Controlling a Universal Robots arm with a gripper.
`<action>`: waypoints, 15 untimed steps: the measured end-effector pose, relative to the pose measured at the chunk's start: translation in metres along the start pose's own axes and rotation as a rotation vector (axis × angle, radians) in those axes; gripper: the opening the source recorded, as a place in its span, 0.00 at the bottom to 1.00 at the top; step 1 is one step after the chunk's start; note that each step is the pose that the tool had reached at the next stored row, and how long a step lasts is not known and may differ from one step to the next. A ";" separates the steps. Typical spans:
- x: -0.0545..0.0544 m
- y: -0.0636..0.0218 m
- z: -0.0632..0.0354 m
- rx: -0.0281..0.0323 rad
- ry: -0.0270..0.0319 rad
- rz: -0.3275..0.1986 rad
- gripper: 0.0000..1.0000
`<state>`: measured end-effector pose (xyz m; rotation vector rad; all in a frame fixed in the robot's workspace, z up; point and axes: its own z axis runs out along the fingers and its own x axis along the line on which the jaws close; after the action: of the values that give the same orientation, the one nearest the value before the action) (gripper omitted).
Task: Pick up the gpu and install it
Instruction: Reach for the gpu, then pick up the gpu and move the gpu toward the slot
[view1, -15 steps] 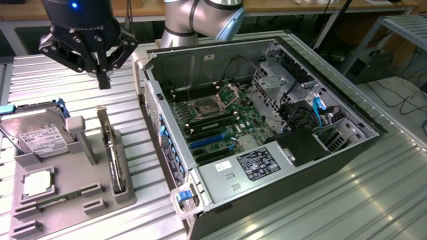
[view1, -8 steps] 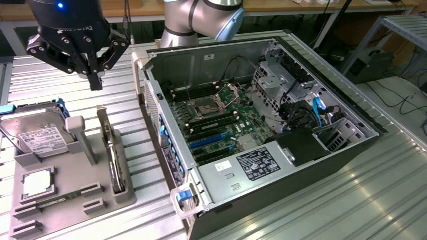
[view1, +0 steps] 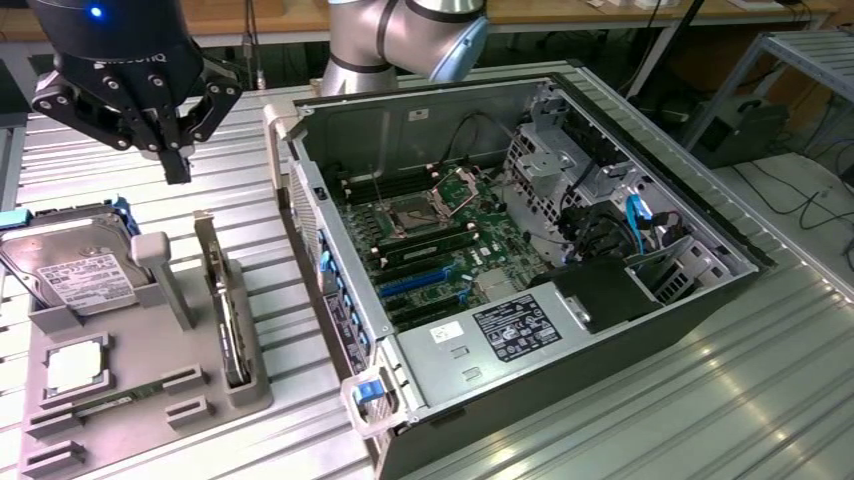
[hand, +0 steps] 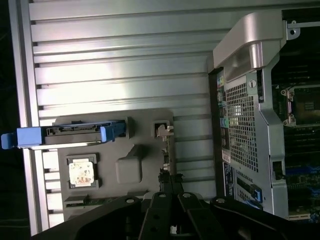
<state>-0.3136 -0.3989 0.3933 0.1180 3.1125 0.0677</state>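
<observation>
In the exterior view, the gripper (view1: 175, 166) hangs at the far left, its fingers pressed together and holding nothing. Nearer, the gpu (view1: 227, 320) stands on edge in a grey holder (view1: 147, 400), left of the open computer case (view1: 534, 300).

In the wrist view, the closed gripper (hand: 169, 181) points at the gpu (hand: 169, 150), which is seen edge-on between the hard drive (hand: 75, 134) and the case (hand: 245, 125).

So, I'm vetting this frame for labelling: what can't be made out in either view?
The gpu stands edge-on in the gray tray in both views, so its faces cannot be made out.
Exterior view: the print on the hard drive label is too small to read.
Exterior view: the memory stick is mostly sunk in its slot.
Wrist view: the gripper covers one end of the gray tray.
Wrist view: the computer case is cut off by the picture's edge.
</observation>
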 end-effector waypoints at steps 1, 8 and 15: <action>0.001 0.0000 0.0000 0.0000 0.0000 0.000 0.11; 0.001 -0.0001 0.0000 0.0000 0.0000 0.000 0.11; 0.001 -0.0001 0.0000 0.0000 0.0000 0.000 0.11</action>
<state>-0.3143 -0.3990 0.3933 0.1180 3.1125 0.0676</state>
